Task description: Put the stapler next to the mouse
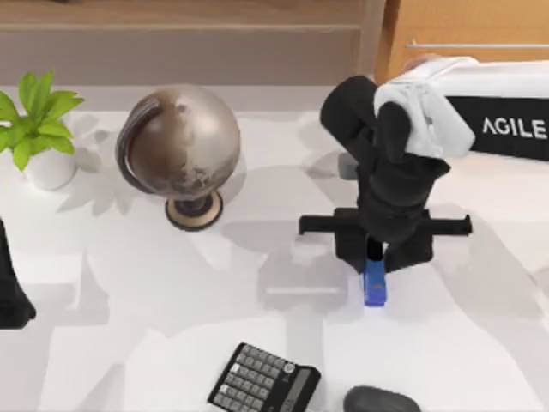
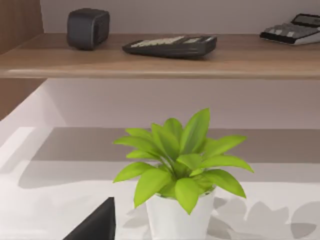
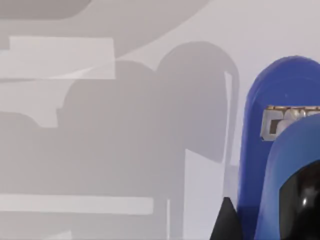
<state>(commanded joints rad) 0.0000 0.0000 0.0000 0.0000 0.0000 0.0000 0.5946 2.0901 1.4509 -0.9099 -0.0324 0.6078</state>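
Observation:
The bright blue stapler (image 1: 375, 288) lies right of the table's middle, one end sticking out toward the front from under my right gripper (image 1: 375, 260). That gripper points straight down and is shut on the stapler's rear part. In the right wrist view the stapler (image 3: 280, 150) looms close, and a black fingertip (image 3: 227, 225) presses against its side. Whether the stapler rests on the table or hangs just above it I cannot tell. The dark rounded mouse (image 1: 382, 400) sits at the front edge, straight in front of the stapler. My left arm (image 1: 10, 296) is parked at the left edge.
A black calculator (image 1: 264, 378) lies at the front, left of the mouse. A globe (image 1: 178, 146) stands at the back, left of the middle, and a potted plant (image 1: 39, 129) at the back left. A shelf (image 2: 160, 62) behind carries a keyboard and small devices.

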